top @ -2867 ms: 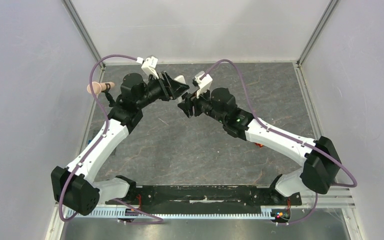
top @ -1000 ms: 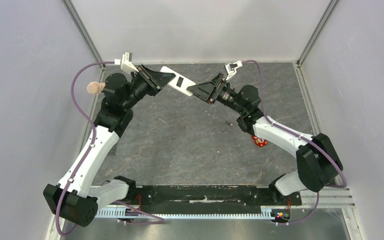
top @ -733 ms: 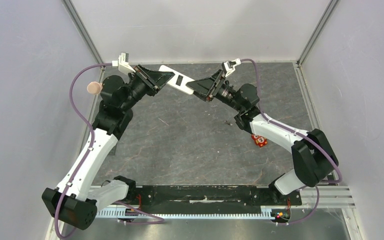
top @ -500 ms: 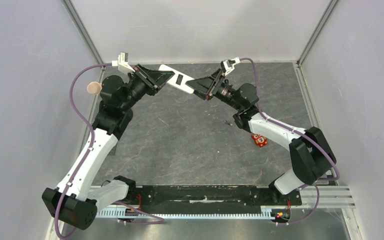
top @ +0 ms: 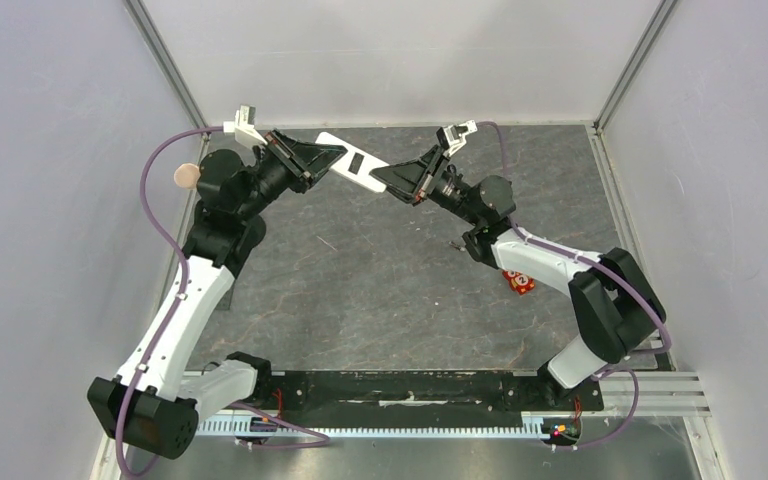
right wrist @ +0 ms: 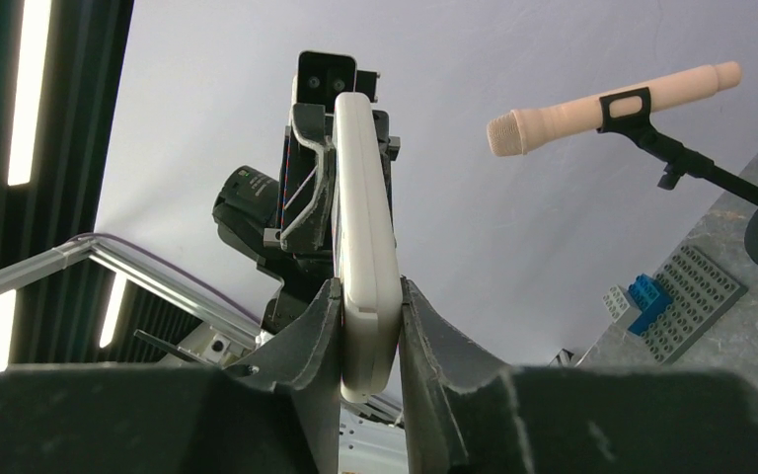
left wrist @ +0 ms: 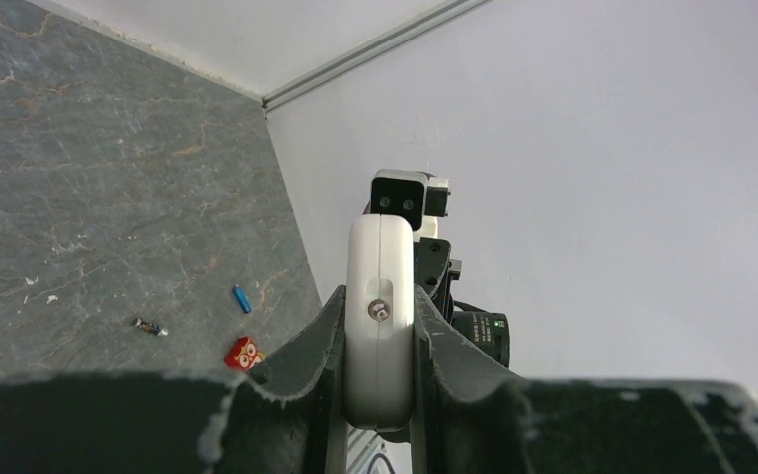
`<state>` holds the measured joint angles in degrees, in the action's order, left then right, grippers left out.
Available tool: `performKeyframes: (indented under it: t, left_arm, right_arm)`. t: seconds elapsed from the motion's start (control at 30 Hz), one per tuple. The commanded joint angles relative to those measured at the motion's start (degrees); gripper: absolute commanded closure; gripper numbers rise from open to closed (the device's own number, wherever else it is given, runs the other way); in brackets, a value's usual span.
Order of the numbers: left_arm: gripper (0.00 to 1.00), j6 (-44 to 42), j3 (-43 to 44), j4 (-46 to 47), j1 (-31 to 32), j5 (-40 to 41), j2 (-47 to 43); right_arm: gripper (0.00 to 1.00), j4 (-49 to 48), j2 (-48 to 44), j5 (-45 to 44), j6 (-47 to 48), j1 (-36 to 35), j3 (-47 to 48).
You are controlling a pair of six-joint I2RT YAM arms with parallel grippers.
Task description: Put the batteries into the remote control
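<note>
the remote control (top: 353, 162) hangs in the air over the far side of the desk (top: 380, 300), its long axis bridging the 2 arms. the left pincer (top: 336, 158) is clamped on 1 end, and the right pincer (top: 388, 180) is pressed against both faces of the other. the blue battery (left wrist: 243, 299) and dark battery (left wrist: 148, 326) lie on the desk below, well apart from it and nearer the right arm.

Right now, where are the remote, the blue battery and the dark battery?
remote (left wrist: 380, 281), left wrist view, middle of its white body
blue battery (left wrist: 243, 299), left wrist view, middle of the cylinder
dark battery (left wrist: 148, 326), left wrist view, middle of the cylinder
</note>
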<state>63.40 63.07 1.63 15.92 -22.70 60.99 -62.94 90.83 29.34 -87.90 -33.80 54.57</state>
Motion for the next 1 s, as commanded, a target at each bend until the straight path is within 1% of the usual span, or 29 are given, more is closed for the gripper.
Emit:
performKeyframes:
  t: [0.0, 0.2, 0.23, 0.4, 0.5, 0.63, 0.73, 0.8, 0.9, 0.97]
  left_arm:
    - [0.98, 1.73, 1.18, 5.29, -3.25, 2.57, -1.16]
    - [0.98, 1.41, -0.02, 6.97, -3.79, 1.3, -0.48]
    - [0.98, 1.19, -0.57, 7.43, -3.79, 0.92, -0.28]
    - [0.98, -1.98, -2.47, 9.65, -3.79, -1.24, 0.4]
    - [0.98, -4.55, -2.78, 10.06, -3.79, -1.47, 0.31]
    - [0.98, -5.28, -3.01, 10.62, -3.77, -2.71, 1.59]
    - [0.98, -7.5, -3.93, 10.25, -3.79, -2.54, 2.01]
    - [0.98, -11.1, -4.09, 8.23, -3.82, -1.47, 2.0]
    - [0.98, -17.01, -4.09, 4.59, -3.72, 1.07, 1.27]
    - [0.98, -18.82, -4.48, 4.0, -3.71, 0.97, 0.6]
  right_arm:
    - [0.88, -1.77, 1.66, 3.26, 3.37, 0.32, -2.33]
    - [0.78, -1.26, 2.7, 2.22, 1.88, 0.4, -0.9]
    - [0.76, -0.2, 2.93, 2.07, 1.86, 0.4, -0.26]
    - [0.59, 8.53, 3.15, 0.86, 3.54, 0.4, 1.85]
    - [0.53, 11.59, 2.94, 0.39, 4.74, 0.39, 1.67]
    - [0.53, 11.64, 3.46, 0.31, 4.64, 0.38, 2.2]
    - [0.59, 13.06, 3.74, -0.11, 5.43, 0.41, 3.12]
    - [0.63, 14.66, 3.93, -0.25, 6.13, 0.46, 3.74]
    - [0.65, 21.38, 4.03, -0.25, 9.35, 0.41, 5.84]
    - [0.66, 26.94, 4.16, -0.16, 12.32, 0.41, 8.04]
